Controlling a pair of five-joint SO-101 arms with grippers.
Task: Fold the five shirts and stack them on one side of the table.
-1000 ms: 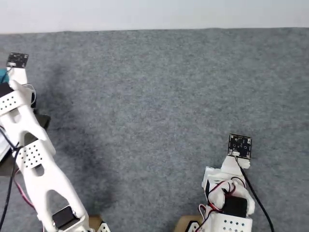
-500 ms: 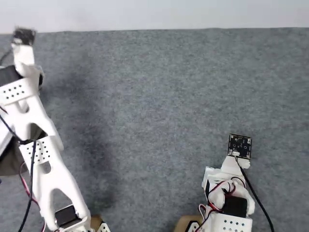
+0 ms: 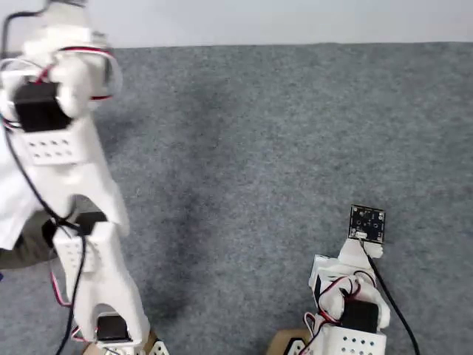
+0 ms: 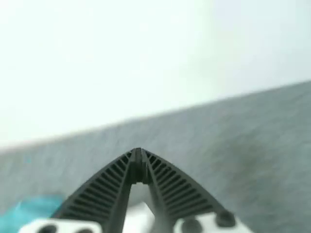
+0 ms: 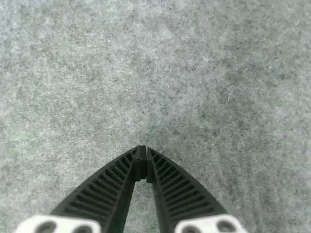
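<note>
We see both claws pressed together, the right claw (image 5: 141,164) low over the grey mat (image 3: 259,148) and the left claw (image 4: 139,165) lifted toward the table's far edge, holding a white cloth, while an olive cloth lies at the table's left edge beside the left arm.

The table (image 3: 281,133) is covered edge to edge in grey felt, and its far edge meets a pale wall. At its left edge a white cloth (image 3: 9,218) hangs from the left claw, with a dark cloth (image 3: 21,251) just beside it on the near side (both partly hidden by an arm), possibly shirts. In the left wrist view a teal patch (image 4: 26,211) lies on the felt, too blurred to identify.
</note>
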